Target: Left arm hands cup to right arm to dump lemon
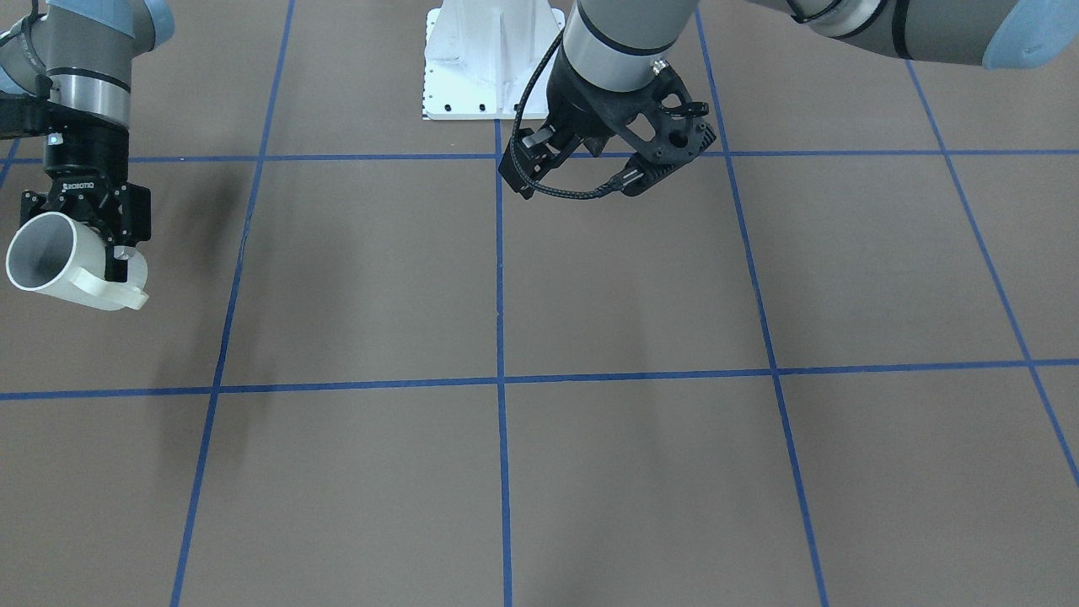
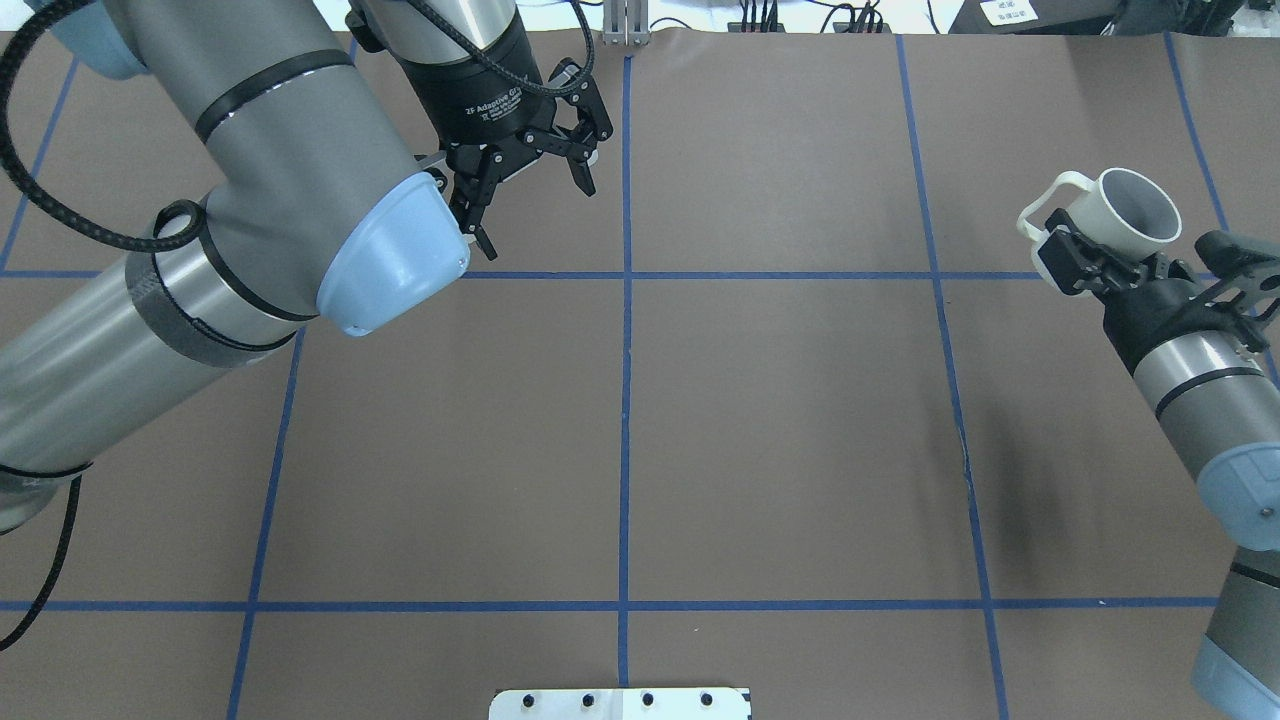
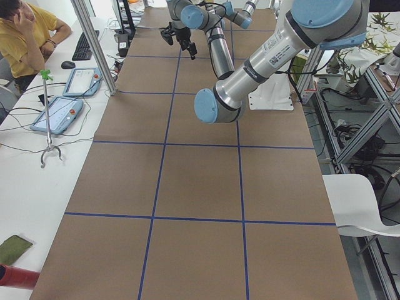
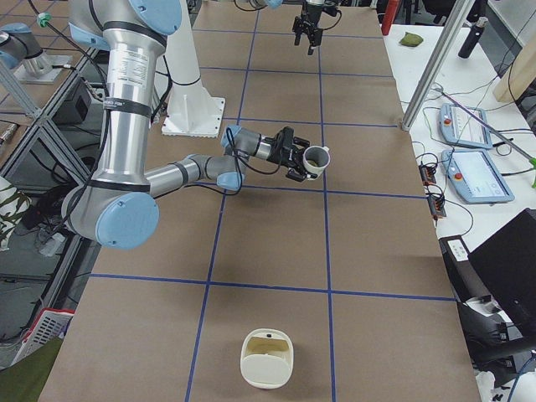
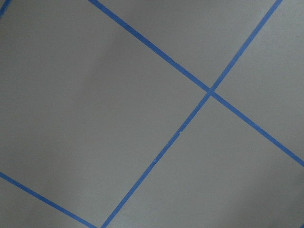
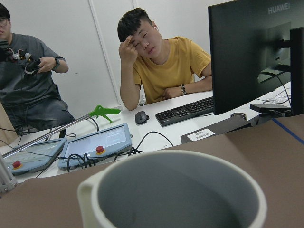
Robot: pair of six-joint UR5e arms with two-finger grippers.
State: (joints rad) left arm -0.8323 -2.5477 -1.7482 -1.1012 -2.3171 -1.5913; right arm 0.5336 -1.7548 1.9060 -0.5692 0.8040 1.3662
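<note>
Cup [image 6: 175, 194] rim fills the bottom of the right wrist view, grey inside facing the lens. Right gripper [image 2: 1068, 250] fingers [image 1: 120, 246] are closed on the cup, clamped on its wall by the handle. Cup is tilted, mouth pointing away from the robot toward the operators' side. It's held clear of the surface [image 2: 780, 430], out at the robot's right side of the blue tape [image 2: 626, 420] grid.

Left gripper [image 2: 532, 210] fingers [image 2: 580, 170] are spread apart with nothing between them, up above the surface near the centre tape line, well apart from the cup. Left wrist view shows only bare surface and crossing tape.

Right arm [image 2: 1195, 380] comes in low from the right edge; left arm [image 2: 250, 200] reaches across from the left.

Cream container [image 4: 268, 360] sits on the surface toward the robot's right end, well apart from the cup.

Beyond the cup: person in a yellow shirt [image 6: 161, 61] and person in a grey shirt [image 6: 28, 71] at a white desk [image 6: 156, 130], with a keyboard [image 6: 187, 110] and monitor [image 6: 251, 52].
</note>
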